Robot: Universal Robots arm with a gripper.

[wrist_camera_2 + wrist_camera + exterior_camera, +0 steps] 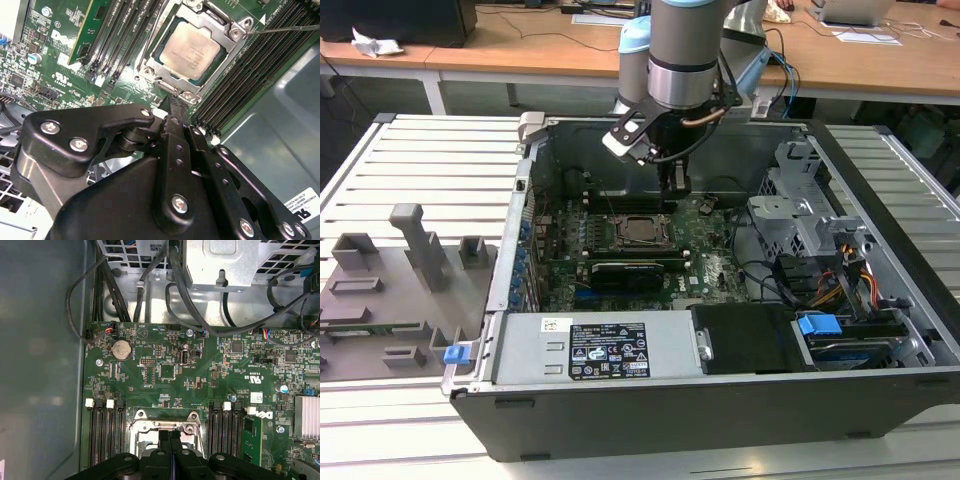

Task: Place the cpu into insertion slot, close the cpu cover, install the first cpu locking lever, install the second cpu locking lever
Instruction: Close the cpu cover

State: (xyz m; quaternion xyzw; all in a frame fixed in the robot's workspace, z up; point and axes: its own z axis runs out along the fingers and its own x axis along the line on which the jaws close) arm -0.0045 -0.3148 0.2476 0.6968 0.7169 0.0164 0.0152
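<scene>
The cpu (191, 48), a silvery square chip, lies in the insertion slot (642, 230) on the green board. The cpu cover (231, 45), a metal frame, lies flat around the chip's edge. One thin lever rod (286, 29) runs out from a socket corner over the memory slots. Another thin rod (151, 36) lies along the opposite side of the socket. My gripper (173, 101) is shut, its black fingertips together just off the socket's edge, with nothing seen between them. In the first wrist view the gripper (170, 436) hangs over the socket rim (148, 429). In the exterior view the gripper (675, 185) is just behind the socket.
Black memory slots (106, 432) flank the socket on both sides. A long black card (625, 270) lies in front of it. A metal drive cage (800, 210) and cables fill the exterior view's right, the power supply (590, 350) the front. A grey fixture (390, 290) sits outside the case.
</scene>
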